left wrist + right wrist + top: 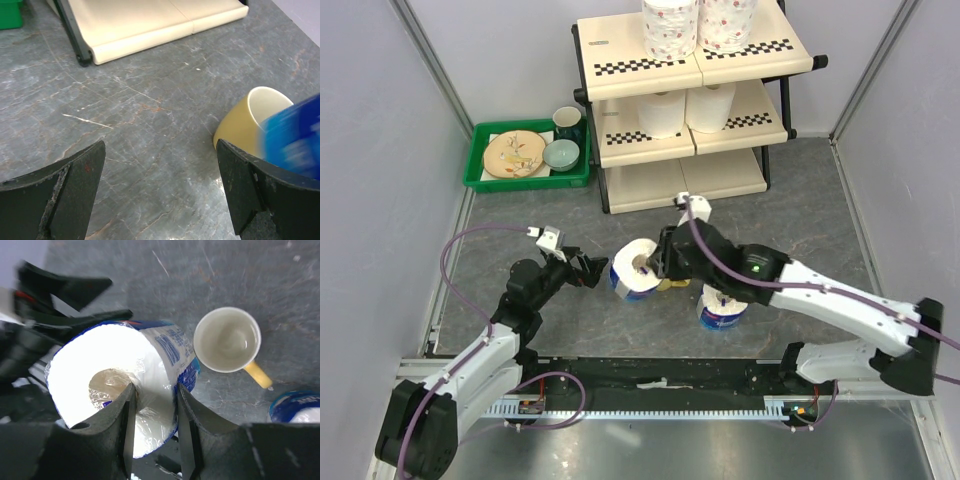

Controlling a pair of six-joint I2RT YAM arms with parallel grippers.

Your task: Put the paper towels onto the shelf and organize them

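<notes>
My right gripper (656, 266) is shut on a blue-wrapped paper towel roll (636, 271), one finger inside its core and one outside its wall (155, 405), and holds the roll (115, 380) tilted above the floor. My left gripper (592, 270) is open and empty just left of that roll; its fingers (75, 185) frame bare floor, and the roll is a blue blur (295, 140) at the right. A second blue-wrapped roll (723, 310) stands on the floor. The shelf (720, 175) holds two floral rolls (670, 25) on top and two plain rolls (663, 110) on the middle tier.
A yellow mug (227, 340) stands on the floor beside the held roll, also in the left wrist view (247, 120). A green tray (480, 178) with a plate, a bowl and a cup sits left of the shelf. Grey walls close both sides.
</notes>
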